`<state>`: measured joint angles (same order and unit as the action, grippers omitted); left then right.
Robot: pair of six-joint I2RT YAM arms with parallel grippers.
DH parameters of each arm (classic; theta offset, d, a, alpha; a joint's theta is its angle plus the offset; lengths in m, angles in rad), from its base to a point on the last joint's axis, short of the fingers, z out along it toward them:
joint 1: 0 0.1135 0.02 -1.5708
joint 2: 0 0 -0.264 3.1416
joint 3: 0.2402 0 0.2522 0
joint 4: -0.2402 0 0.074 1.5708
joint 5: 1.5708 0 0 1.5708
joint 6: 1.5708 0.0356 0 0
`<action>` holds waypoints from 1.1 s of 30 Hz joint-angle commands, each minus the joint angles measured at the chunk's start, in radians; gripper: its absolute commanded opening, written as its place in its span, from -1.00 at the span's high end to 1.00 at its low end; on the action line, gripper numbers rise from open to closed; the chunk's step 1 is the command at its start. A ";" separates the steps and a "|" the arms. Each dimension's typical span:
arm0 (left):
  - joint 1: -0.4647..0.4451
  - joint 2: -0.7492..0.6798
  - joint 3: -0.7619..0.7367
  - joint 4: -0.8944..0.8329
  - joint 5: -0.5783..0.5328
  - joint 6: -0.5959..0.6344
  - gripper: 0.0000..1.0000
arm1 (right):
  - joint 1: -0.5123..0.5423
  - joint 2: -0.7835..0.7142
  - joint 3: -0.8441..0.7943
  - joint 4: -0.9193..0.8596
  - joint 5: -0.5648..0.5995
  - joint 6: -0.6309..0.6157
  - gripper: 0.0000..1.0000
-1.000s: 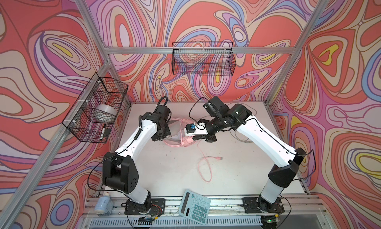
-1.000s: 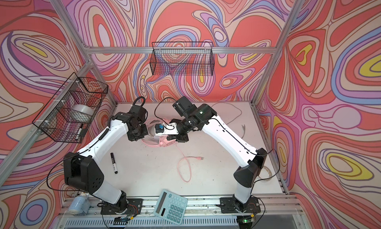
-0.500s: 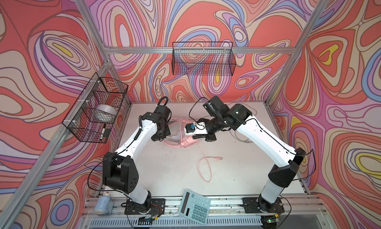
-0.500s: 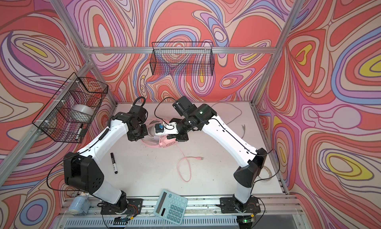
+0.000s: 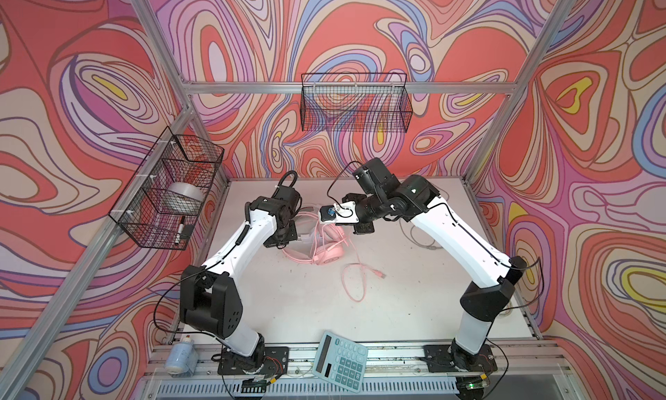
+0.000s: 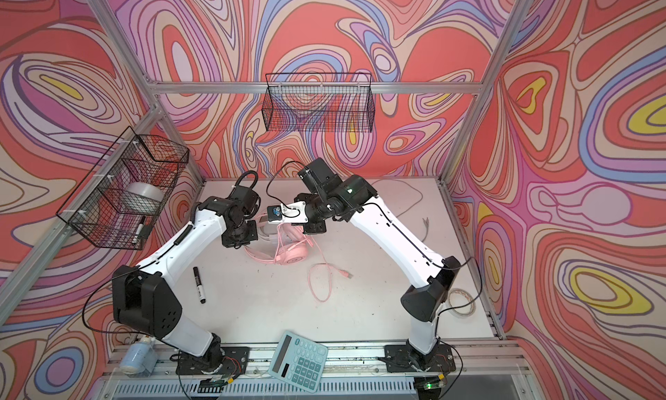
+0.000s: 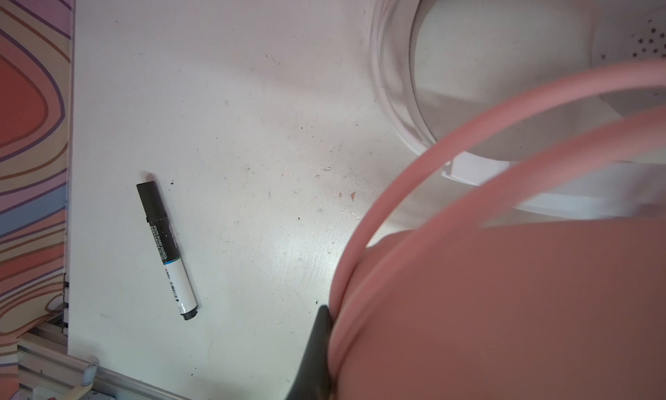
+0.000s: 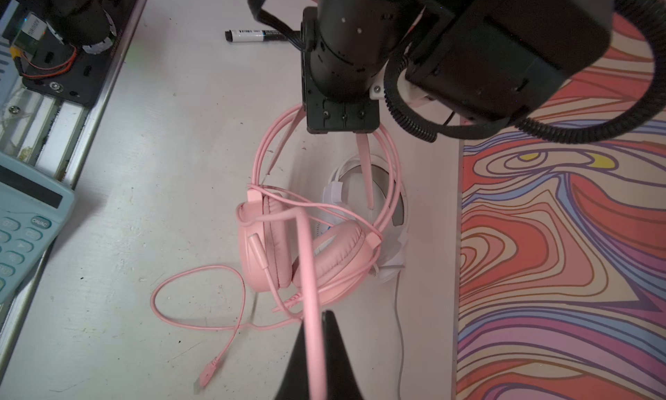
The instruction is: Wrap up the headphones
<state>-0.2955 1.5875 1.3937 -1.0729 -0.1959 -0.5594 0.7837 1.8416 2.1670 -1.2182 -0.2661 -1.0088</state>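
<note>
Notably, wire basket (image 5: 138,220) holds roll (image 5: 185,197), marker (image 5: 179,230); pink headphones (image 5: 326,253) lie outside.

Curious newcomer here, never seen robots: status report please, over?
Left tool shut on pink headphones. Right tool shut on pink cable. White headphones lying underneath.

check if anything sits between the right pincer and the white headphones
Yes. The pink headphones lie over the white headphones, their earcups and headband covering much of them. The right pincer is itself shut on the pink cable, so it is not free either.
</note>
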 commanded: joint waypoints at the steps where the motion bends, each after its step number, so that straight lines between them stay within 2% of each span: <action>1: -0.011 -0.025 -0.007 0.006 0.025 0.041 1.00 | -0.014 0.050 0.070 0.040 0.048 0.048 1.00; 5: -0.016 -0.038 -0.015 0.035 0.082 0.078 1.00 | -0.057 0.128 0.159 0.029 0.045 0.136 1.00; 10: -0.020 -0.038 -0.010 0.034 0.109 0.113 1.00 | -0.110 0.182 0.182 0.056 0.015 0.239 1.00; 14: -0.029 -0.052 -0.012 0.030 0.125 0.143 1.00 | -0.137 0.196 0.164 0.112 0.056 0.352 1.00; 19: -0.036 -0.074 -0.028 0.036 0.148 0.187 1.00 | -0.184 0.199 0.095 0.179 -0.021 0.445 1.00; 24: -0.042 -0.096 -0.039 0.027 0.145 0.222 1.00 | -0.192 0.206 0.040 0.231 0.015 0.520 1.00; 33: -0.041 -0.153 -0.071 0.057 0.207 0.247 1.00 | -0.234 0.253 -0.015 0.277 -0.074 0.635 1.00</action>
<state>-0.3294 1.4788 1.3205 -1.0092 -0.0479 -0.3435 0.5716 2.0628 2.1643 -1.0016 -0.3130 -0.4469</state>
